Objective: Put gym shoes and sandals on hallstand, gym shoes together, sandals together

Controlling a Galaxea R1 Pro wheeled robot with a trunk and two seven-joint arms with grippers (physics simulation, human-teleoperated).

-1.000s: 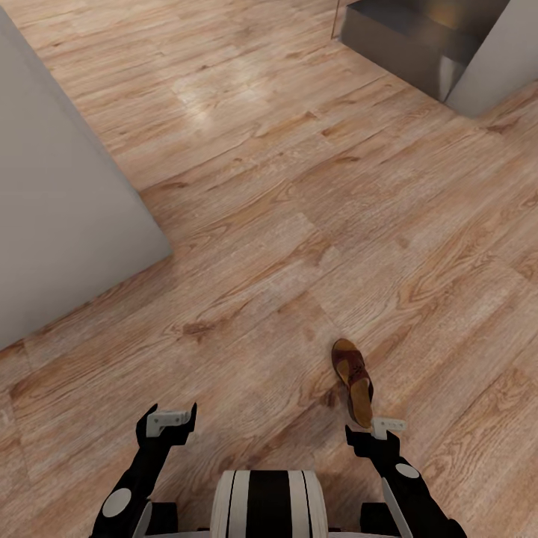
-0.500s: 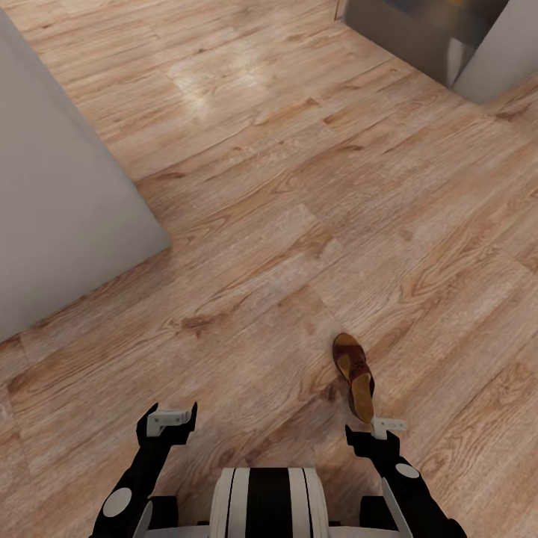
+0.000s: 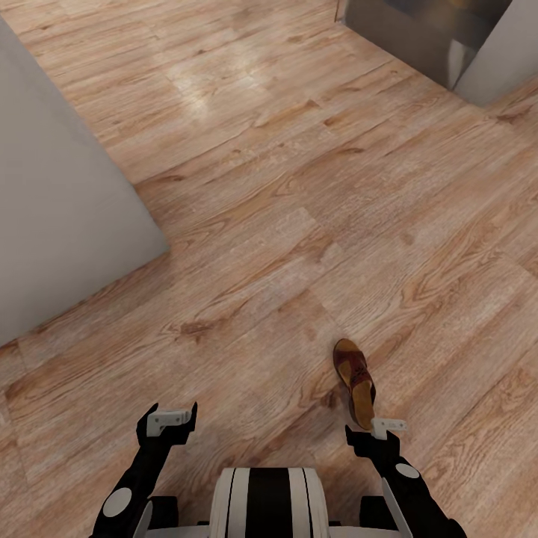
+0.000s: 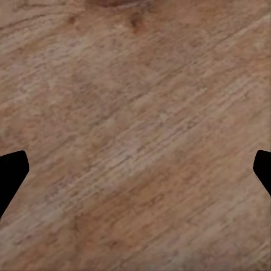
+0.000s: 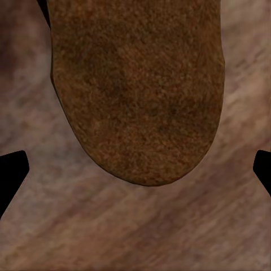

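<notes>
One brown sandal (image 3: 355,379) lies on the wood-plank corridor floor (image 3: 284,224), toe strap pointing away from me, heel close to my right gripper (image 3: 387,427). That gripper is open and hangs just above the heel end. The right wrist view looks down on the tan footbed of the sandal (image 5: 135,84), with my right gripper (image 5: 135,176) held wide and dark fingertips (image 5: 11,175) at the picture's edges. My left gripper (image 3: 170,418) is open over bare floor, and bare planks lie under the left gripper (image 4: 135,169). The gym shoes are out of view.
A light grey wall corner (image 3: 67,224) juts in on the left. At the far right stands a grey unit with a dark open recess (image 3: 418,30); I cannot tell whether it is the hallstand. Open floor lies between them.
The whole head view has shifted slightly, so the camera moved a little. The sandal and both arms hold their places relative to me.
</notes>
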